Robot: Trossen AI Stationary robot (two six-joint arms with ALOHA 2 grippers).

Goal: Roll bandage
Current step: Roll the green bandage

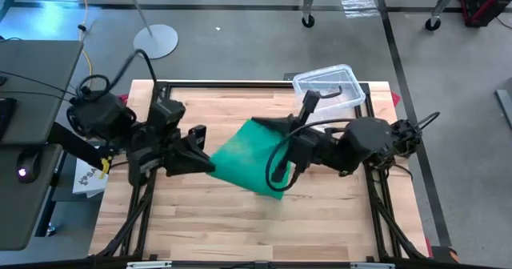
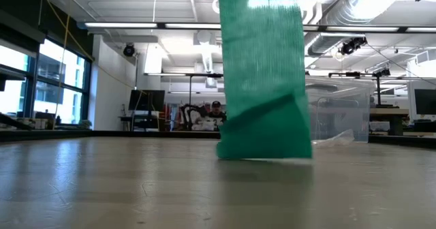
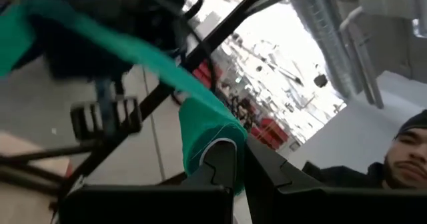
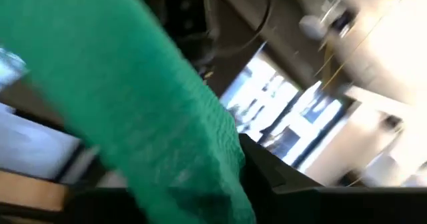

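Both pincers pinching the bandage (image 1: 248,161) mid-counter.
Left pincer (image 1: 210,163) clamps one end, right pincer (image 1: 280,171) the other; strip's lower edge touches the counter (image 1: 240,221).

The wooden worktop (image 1: 240,221) stands on a grey concrete floor (image 1: 448,69) crossed by dark tape lines. A round white pedestal base (image 1: 155,39) sits on the floor beyond the worktop, beside a dark side desk (image 1: 32,85). Chair castors (image 1: 307,21) show at the far edge. Across the room, large windows (image 2: 41,86) fill one wall, long ceiling lights (image 2: 136,26) glow overhead among white ducts (image 2: 340,11), and a person (image 2: 216,114) sits at a far bench.
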